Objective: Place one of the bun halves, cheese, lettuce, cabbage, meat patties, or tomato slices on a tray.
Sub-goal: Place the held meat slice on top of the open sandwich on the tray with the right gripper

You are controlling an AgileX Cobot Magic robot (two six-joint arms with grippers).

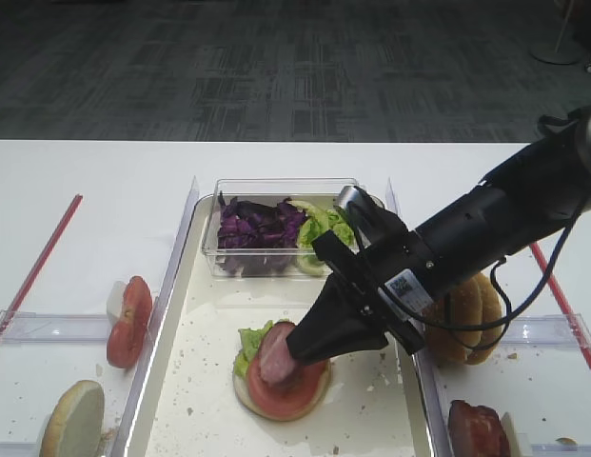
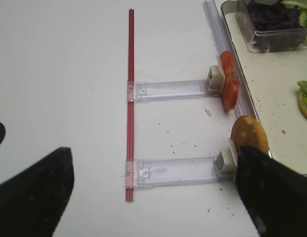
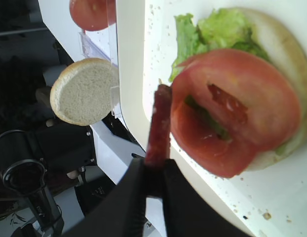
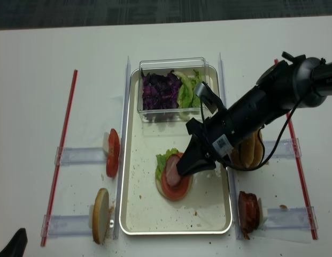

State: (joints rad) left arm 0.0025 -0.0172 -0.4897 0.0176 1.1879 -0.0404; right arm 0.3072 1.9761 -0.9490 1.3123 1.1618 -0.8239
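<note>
Right gripper (image 3: pixel 154 170) clamped on one meat patty (image 3: pixel 158 126), edge-up over two tomato slices (image 3: pixel 242 106) on lettuce (image 3: pixel 212 29) and bun half (image 1: pixel 319 381) in tray (image 1: pixel 176 314). Left gripper (image 2: pixel 143 192) spread apart.

Right arm: black, extended diagonally down toward centre; right claw (image 1: pixel 287 354) clamped tight. Left claw (image 2: pixel 143 192): fingers (image 2: pixel 34 197) spread wide apart, hovering high.

1. The right arm (image 1: pixel 504 228) is matte black and tube-shaped, seen above the tray (image 1: pixel 181 314).
2. A small white QR-style label sits on its wrist.
3. Thin black cables loop beneath it.
4. A silver round part sits on top.
5. The right gripper (image 1: pixel 287 350) has tapered black fingers.
</note>
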